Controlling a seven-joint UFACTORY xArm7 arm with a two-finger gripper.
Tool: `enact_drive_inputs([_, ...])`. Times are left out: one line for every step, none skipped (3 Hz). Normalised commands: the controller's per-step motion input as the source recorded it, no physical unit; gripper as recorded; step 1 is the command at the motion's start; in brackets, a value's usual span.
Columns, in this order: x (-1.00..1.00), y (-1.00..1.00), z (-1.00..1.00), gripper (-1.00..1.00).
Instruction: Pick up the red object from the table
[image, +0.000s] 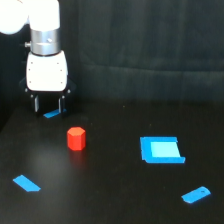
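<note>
We see the gripper (48, 106) hanging upright under the white arm (46, 70), its two dark fingers (36, 104) pointing straight down with a visible gap between them, so they stand released and grasp nothing. Seen through that gap, just behind or under the fingertips, is a small flat blue piece (51, 114); we cannot tell whether the fingers touch it.

The red object (76, 138), a small faceted block standing upright, sits below the fingers in the frame and a little toward the exterior view's right. It is near them but clearly apart, outside the gap, resting on the table (110, 190).

Farther out from the fingers, a flat blue strip (26, 183) lies toward the lower edge on the exterior view's left. Well away toward the exterior view's right we find a larger blue square piece (161, 149), and beyond it, closer to the lower corner, a small rounded blue piece (196, 194).

The table is a flat, matte black surface with a faint sheen near the fingers. Behind it hangs a dark backdrop (150, 45) with soft vertical folds.
</note>
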Motion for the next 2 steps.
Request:
enact_drive_inputs([0.53, 0.02, -0.25, 0.97])
enact_drive_inputs([0.64, -0.09, -0.2, 1.0])
